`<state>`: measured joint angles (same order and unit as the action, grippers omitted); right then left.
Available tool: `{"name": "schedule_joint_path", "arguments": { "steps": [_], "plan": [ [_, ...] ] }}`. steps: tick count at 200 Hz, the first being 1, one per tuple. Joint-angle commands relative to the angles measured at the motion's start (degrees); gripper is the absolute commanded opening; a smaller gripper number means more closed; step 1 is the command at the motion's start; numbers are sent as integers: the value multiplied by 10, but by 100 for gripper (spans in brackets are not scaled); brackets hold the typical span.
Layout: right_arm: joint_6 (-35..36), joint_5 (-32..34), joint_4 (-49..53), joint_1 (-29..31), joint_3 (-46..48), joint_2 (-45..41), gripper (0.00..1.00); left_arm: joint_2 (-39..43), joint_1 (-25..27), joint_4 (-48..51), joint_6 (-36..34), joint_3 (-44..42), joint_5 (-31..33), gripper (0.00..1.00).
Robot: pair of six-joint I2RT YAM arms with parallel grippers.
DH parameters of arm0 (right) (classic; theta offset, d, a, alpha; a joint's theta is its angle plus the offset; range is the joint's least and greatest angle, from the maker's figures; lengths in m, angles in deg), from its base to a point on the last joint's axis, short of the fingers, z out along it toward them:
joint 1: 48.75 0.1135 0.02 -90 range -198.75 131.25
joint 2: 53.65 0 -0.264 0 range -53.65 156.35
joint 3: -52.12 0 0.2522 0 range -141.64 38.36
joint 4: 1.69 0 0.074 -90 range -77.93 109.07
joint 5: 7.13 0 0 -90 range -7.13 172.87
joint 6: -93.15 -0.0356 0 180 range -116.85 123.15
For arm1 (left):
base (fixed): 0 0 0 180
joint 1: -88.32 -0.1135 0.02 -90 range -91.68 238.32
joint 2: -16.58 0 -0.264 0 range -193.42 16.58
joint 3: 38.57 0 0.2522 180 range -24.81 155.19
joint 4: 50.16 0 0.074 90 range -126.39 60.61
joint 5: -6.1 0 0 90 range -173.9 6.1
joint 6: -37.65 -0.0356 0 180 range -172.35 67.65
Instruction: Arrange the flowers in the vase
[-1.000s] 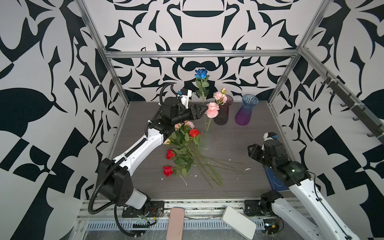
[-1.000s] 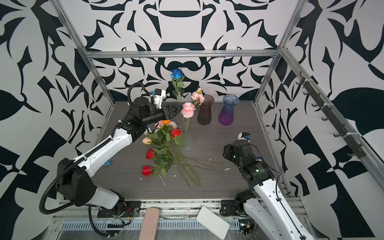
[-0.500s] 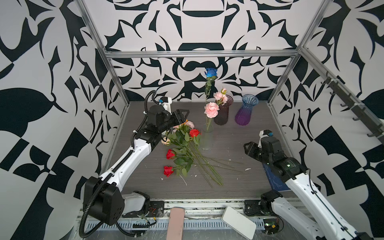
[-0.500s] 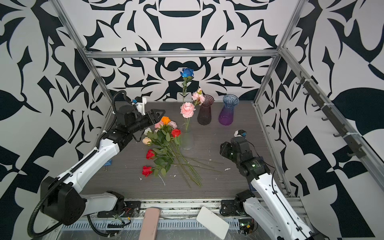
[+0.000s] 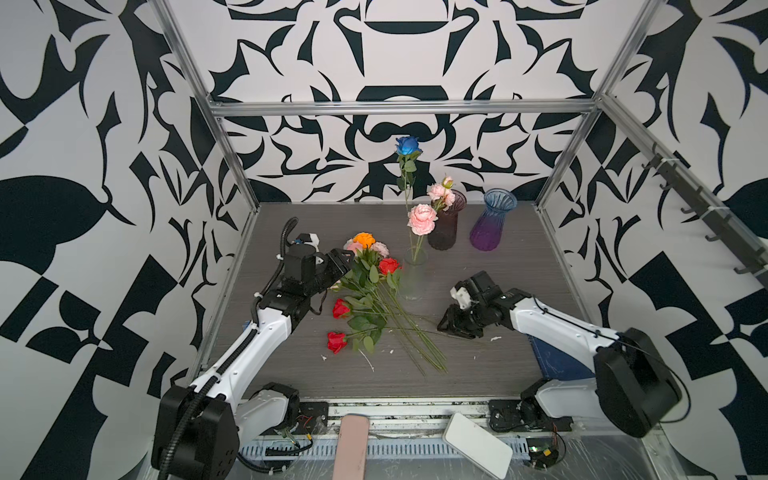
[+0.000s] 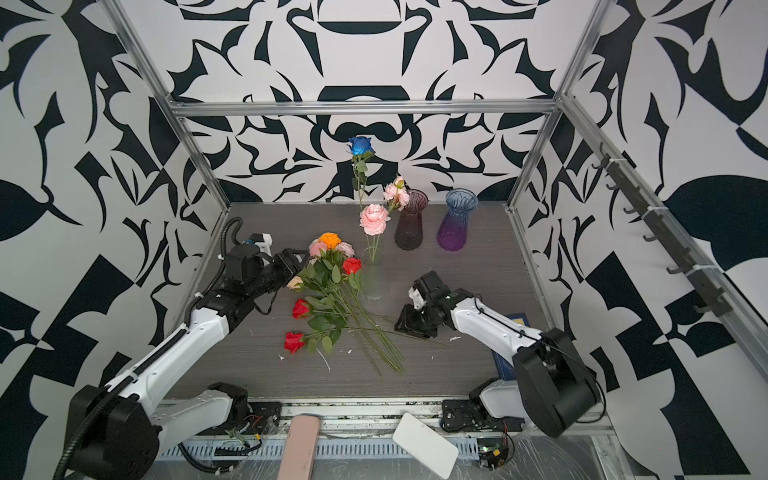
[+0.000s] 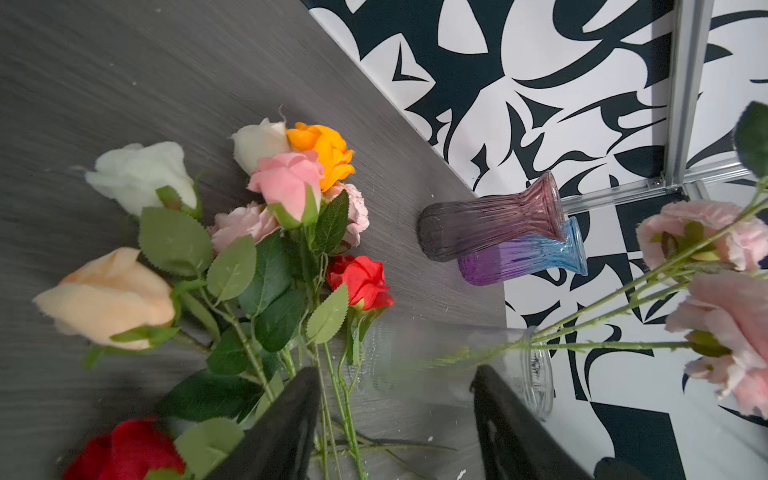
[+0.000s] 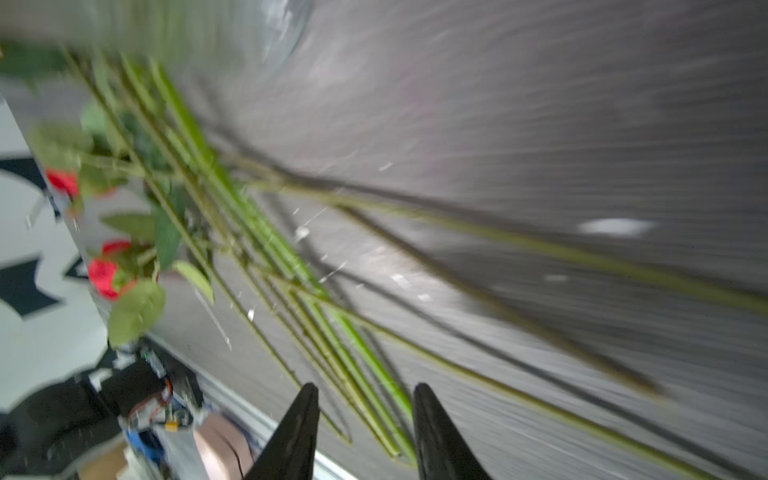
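The tabletop (image 5: pixel 478 266) looks like dark grey wood-grain laminate, matt and finely streaked. The flowers (image 7: pixel 286 183) have soft cloth petals and matt fabric leaves on smooth plastic stems (slightly shiny in the right wrist view). The clear vase (image 7: pixel 536 374) is glossy glass. The plum vase (image 5: pixel 444 224) and the blue-violet vase (image 5: pixel 492 224) are ribbed tinted glass. The frame rails (image 5: pixel 399 107) are brushed metal. The arm shells (image 5: pixel 257 345) are glossy white plastic.
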<state>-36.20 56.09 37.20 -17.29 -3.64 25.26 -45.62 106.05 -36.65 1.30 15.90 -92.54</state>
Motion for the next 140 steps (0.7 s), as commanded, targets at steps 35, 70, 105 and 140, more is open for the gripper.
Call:
{"name": "schedule_joint_path", "arguments": {
  "steps": [35,70,105,140],
  "plan": [
    [68,-25,37,104,-147,124,35,72,1,0,34,-72,59,64],
    [84,-33,54,124,-190,180,32,95,1,1,38,-88,60,64],
    [94,-34,65,147,-223,212,30,98,1,24,28,-72,66,67],
    [96,-29,68,152,-231,241,31,65,0,72,93,-50,78,68]
  ]
}}
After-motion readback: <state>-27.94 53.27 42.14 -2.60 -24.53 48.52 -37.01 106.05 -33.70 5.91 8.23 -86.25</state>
